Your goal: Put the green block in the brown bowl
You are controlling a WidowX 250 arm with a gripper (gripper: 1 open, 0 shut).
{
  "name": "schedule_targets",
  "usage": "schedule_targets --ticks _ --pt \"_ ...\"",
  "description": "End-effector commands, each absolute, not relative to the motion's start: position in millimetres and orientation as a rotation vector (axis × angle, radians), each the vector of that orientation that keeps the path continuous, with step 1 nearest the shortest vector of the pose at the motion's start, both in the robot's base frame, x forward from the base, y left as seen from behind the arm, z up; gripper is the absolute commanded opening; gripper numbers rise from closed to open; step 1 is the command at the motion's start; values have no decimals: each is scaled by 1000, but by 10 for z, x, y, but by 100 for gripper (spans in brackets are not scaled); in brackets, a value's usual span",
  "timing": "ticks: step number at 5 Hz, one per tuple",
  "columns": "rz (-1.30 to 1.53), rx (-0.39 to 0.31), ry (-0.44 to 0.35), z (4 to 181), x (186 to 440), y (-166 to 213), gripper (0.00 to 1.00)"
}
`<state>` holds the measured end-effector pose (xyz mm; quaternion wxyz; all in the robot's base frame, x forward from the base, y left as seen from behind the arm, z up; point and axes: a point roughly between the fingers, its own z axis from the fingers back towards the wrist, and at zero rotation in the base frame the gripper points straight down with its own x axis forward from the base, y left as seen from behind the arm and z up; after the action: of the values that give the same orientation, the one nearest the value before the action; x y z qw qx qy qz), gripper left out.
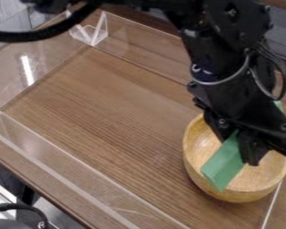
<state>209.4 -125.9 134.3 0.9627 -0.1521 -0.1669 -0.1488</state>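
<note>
The green block [225, 168] is a bright green bar, tilted, its lower end over the brown bowl [203, 146]. The bowl is round, light wood, at the table's right front. My black gripper [256, 146] hangs over the bowl and is shut on the block's middle. The arm hides the bowl's far rim and the middle of the block. How far the block's low end is above the bowl's floor I cannot tell.
A clear plastic wall [62, 192] runs around the wooden table surface [97, 107], low along the front and left edges and behind at the top. A black cable [38, 36] loops at the upper left.
</note>
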Motion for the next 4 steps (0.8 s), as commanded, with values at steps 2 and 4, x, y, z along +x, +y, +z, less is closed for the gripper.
schedule_targets --ticks 2,4 --pt "-291 -318 -366 1383 2152 -1242 0" --pt "-283 -322 -361 1350 2171 -1243 0"
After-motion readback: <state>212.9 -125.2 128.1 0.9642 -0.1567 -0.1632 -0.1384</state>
